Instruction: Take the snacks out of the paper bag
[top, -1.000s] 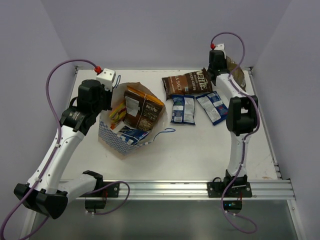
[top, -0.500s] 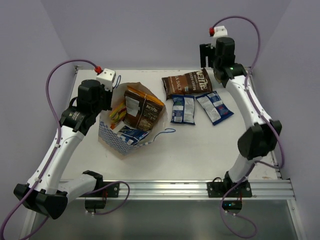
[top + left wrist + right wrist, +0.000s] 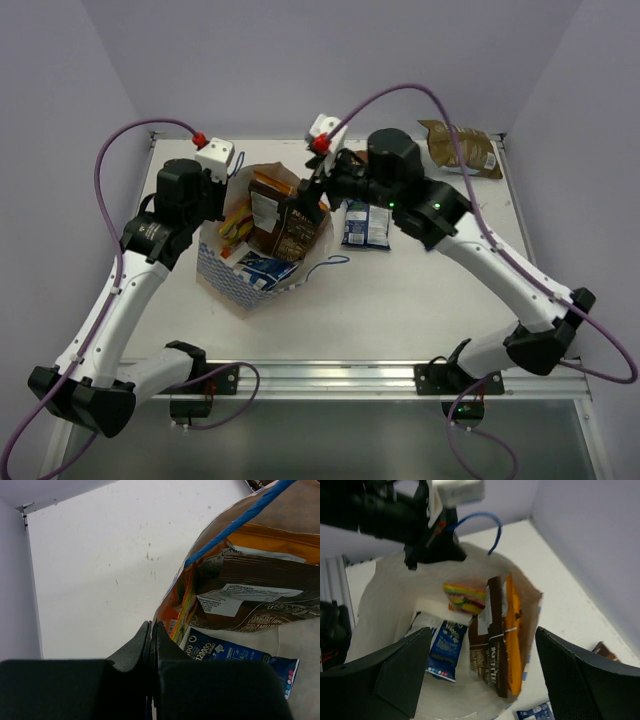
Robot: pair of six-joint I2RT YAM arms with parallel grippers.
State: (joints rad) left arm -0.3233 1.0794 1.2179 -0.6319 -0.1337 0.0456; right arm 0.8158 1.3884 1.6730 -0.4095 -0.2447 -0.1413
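Right fingers [image 3: 400, 675] spread over paper bag [image 3: 225, 280], blue packet [image 3: 365, 225] beside, brown bag [image 3: 462, 148] apart

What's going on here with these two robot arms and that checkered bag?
The robot is emptying the paper bag. The left gripper has its jaws pinched shut on the bag's rim, holding it open. The right gripper hangs open above the mouth, holding nothing. Inside are a brown chip bag, an orange bag, a red-yellow packet and a small blue packet. A loose blue packet and a loose brown bag lie out on the table.
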